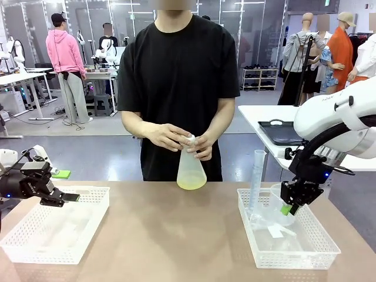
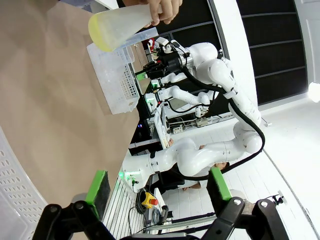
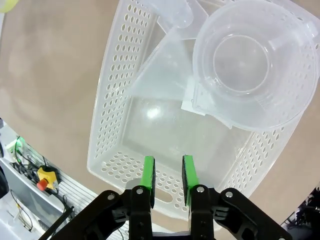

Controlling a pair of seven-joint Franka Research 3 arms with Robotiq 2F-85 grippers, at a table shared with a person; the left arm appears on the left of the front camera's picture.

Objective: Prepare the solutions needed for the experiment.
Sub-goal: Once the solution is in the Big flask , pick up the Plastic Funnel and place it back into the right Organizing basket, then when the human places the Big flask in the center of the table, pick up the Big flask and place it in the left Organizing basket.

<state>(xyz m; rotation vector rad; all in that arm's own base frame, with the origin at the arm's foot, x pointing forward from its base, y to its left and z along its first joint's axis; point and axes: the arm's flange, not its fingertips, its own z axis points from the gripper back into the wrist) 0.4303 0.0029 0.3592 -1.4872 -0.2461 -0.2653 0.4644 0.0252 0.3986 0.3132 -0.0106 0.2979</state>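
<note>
The solutions (image 1: 191,183) are a shallow pale yellow layer in a frosted conical flask (image 1: 191,167) standing at the table's far middle. The person's hands (image 1: 176,138) hold the flask's neck. In the left wrist view the solutions (image 2: 102,37) show at the top, inside the flask. My left gripper (image 1: 66,185) hangs open above the left basket's near corner, its fingers (image 2: 97,185) wide apart and empty. My right gripper (image 1: 288,210) hovers over the right basket, next to a clear beaker (image 1: 276,205). Its green pads (image 3: 149,172) stand a narrow gap apart with nothing between them.
The left white basket (image 1: 35,252) lies at the table's left. The right basket (image 1: 282,258) holds the beaker (image 3: 250,65), a tall measuring cylinder (image 1: 257,176) and a clear flat piece (image 3: 160,75). A black tray (image 1: 282,132) sits on a table behind.
</note>
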